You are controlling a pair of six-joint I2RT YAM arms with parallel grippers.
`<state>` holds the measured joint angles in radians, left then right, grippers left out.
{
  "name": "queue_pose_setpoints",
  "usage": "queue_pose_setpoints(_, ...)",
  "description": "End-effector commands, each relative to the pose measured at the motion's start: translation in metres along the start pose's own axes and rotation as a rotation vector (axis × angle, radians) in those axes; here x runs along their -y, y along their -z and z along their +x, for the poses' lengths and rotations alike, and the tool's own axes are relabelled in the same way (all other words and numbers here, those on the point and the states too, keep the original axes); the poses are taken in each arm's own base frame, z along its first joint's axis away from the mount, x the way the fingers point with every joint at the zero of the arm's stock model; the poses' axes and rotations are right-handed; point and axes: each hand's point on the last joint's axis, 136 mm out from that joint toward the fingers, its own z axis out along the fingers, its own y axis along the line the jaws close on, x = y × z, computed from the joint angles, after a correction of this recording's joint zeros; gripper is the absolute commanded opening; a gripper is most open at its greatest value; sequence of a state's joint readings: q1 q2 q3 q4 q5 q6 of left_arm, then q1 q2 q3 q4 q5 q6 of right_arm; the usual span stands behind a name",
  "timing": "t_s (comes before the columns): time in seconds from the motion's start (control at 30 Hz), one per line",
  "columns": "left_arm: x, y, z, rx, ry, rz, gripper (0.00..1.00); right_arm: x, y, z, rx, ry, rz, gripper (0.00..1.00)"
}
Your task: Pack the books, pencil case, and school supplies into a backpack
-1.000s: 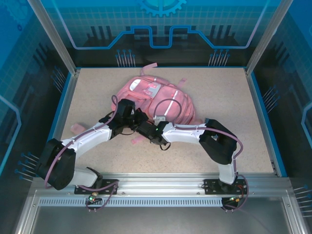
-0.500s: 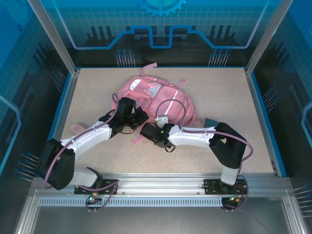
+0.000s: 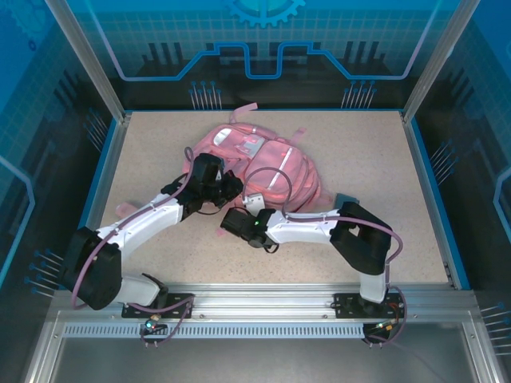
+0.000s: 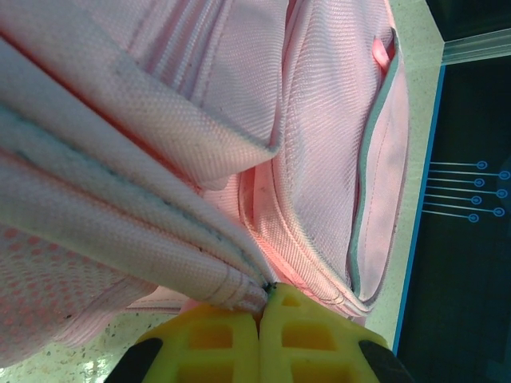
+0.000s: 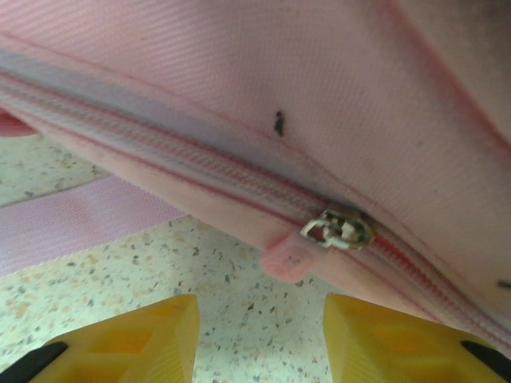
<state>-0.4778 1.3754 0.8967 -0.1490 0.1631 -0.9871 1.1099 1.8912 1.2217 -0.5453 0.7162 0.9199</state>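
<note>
Pink backpack (image 3: 271,163) lying flat mid-desk, a little toward 12 o'clock, with both arms at its near edge.

On the speckled desk (image 3: 375,159), the left arm (image 3: 152,211) reaches the bag at about its 8 o'clock side. Its yellow jaws are pressed together and nip a fold of pink fabric at their tips. The right arm (image 3: 307,227) comes in at about 6 o'clock with its jaws spread and nothing between them but bare desk. A metal zipper pull (image 5: 339,229) sits on the seam just beyond them, and a pink strap (image 5: 80,219) lies toward 10 o'clock.
</note>
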Motion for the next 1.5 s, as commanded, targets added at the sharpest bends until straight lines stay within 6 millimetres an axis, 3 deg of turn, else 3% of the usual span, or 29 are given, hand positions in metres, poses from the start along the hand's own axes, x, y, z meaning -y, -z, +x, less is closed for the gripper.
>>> queue_pose_setpoints(0.0, 0.038, 0.011, -0.01, 0.026, -0.075, 0.109, 0.01, 0.003, -0.006, -0.019, 0.069, -0.046, 0.05, 0.41)
queue_pose_setpoints(0.13, 0.037, 0.011, -0.01, 0.026, -0.074, 0.105, 0.01, 0.006, -0.008, -0.027, 0.109, -0.041, 0.091, 0.32)
queue_pose_setpoints(0.4, 0.037, 0.011, -0.01, 0.025, -0.067, 0.105, 0.0, 0.006, -0.004, -0.044, 0.186, -0.016, 0.105, 0.24)
queue_pose_setpoints(0.67, 0.043, 0.014, -0.012, 0.032, -0.069, 0.115, 0.0, 0.016, -0.015, -0.038, 0.156, -0.02, 0.134, 0.19)
queue_pose_setpoints(0.83, 0.042, 0.014, -0.014, 0.043, -0.072, 0.107, 0.0, 0.022, -0.016, -0.033, 0.131, -0.012, 0.151, 0.04)
queue_pose_setpoints(1.23, -0.001, 0.0, -0.027, 0.088, -0.069, -0.03, 0.0, 0.096, 0.012, 0.006, 0.092, -0.073, 0.25, 0.01)
queue_pose_setpoints(1.47, -0.006, -0.002, -0.029, 0.083, -0.066, -0.033, 0.0, 0.133, 0.023, 0.013, 0.082, -0.12, 0.29, 0.01)
